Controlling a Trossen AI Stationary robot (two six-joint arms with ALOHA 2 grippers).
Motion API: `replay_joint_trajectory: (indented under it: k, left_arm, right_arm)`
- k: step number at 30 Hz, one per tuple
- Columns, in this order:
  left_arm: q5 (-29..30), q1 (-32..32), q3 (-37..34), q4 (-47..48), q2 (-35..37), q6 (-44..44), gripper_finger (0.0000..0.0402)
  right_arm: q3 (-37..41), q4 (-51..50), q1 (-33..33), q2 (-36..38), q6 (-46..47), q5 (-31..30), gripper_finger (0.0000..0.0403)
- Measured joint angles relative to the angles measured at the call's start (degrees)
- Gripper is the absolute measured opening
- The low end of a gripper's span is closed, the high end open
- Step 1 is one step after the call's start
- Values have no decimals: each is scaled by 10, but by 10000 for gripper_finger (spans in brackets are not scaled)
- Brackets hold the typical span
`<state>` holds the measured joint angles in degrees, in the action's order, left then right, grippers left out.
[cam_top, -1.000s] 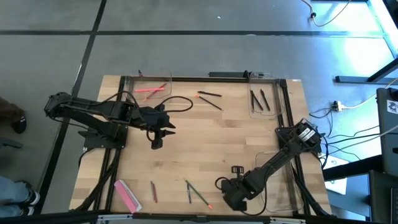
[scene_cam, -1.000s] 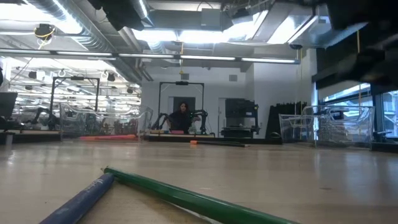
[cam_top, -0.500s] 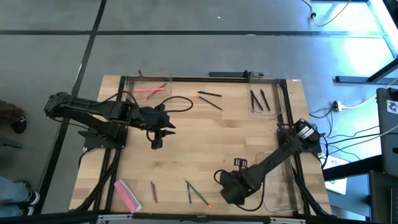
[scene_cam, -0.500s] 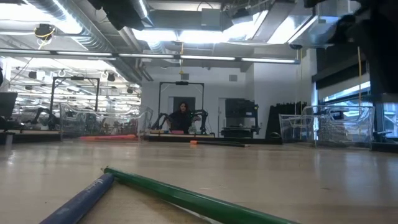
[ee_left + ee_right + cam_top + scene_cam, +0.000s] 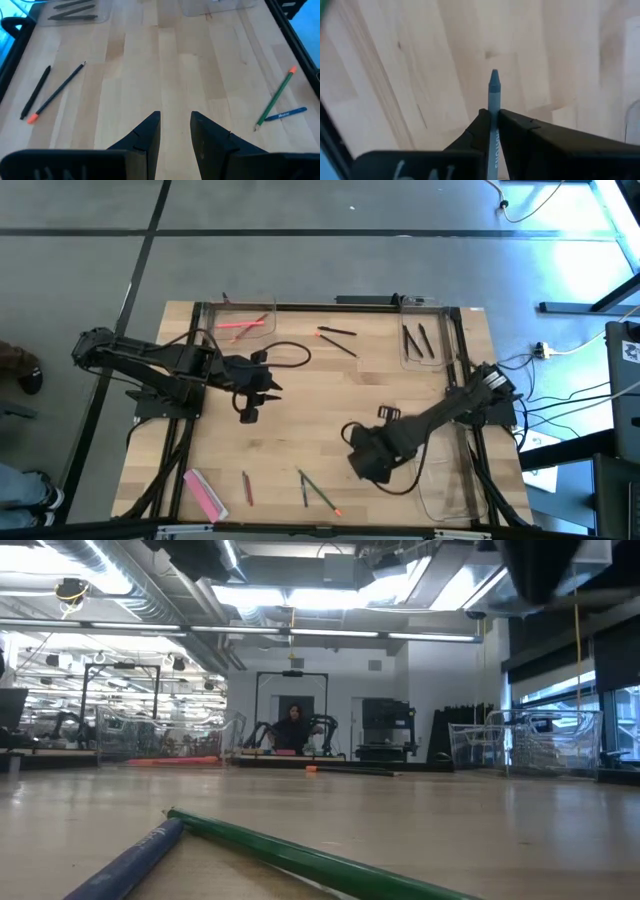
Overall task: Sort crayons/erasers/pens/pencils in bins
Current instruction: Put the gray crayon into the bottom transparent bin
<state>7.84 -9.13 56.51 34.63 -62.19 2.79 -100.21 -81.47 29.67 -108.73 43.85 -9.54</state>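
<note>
Light wood-plank table (image 5: 330,400), black arms. Right tool (image 5: 492,120) has a blue-grey stick (image 5: 493,95). Pink-red crayons (image 5: 243,323) in a clear bin (image 5: 205,315), flat pink bar (image 5: 204,493), green pencil (image 5: 274,100) with an orange tip

Wooden table top (image 5: 330,410) beneath both grippers. Flat pink bar (image 5: 204,493) at the near edge, well apart from the left gripper. Black cable loop (image 5: 290,360) just beside it. Seated person (image 5: 292,727) in the room beyond.

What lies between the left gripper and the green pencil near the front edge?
In the high view, only bare wood lies between the left gripper and the green pencil; the left wrist view shows the same.
</note>
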Motion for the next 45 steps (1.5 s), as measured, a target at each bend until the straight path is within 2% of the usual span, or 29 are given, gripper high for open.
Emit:
replay_joint_trajectory:
  k: [7,12,18,26,31,37,45]
  left_arm:
    - [0,-1,0,0,0,0,98]
    - [1,-1,0,-19,0,-16,98]
    - [-2,-2,0,-89,0,-101,98]
    - [-93,17,0,-182,-1,-137,98]
    - [-123,21,0,-215,-1,-138,98]
    - [-123,21,0,-216,-1,-137,98]
    - [-118,21,0,-217,-1,-136,98]
  right_arm:
    - [-2,0,-19,83,96,-3,33]
    - [4,-8,-7,143,230,-15,33]
    - [43,-34,34,186,396,-39,33]
    - [136,-33,104,223,576,-20,33]
    - [194,-15,145,226,669,25,33]
    - [278,53,183,226,728,42,33]
    - [390,162,194,226,729,45,33]
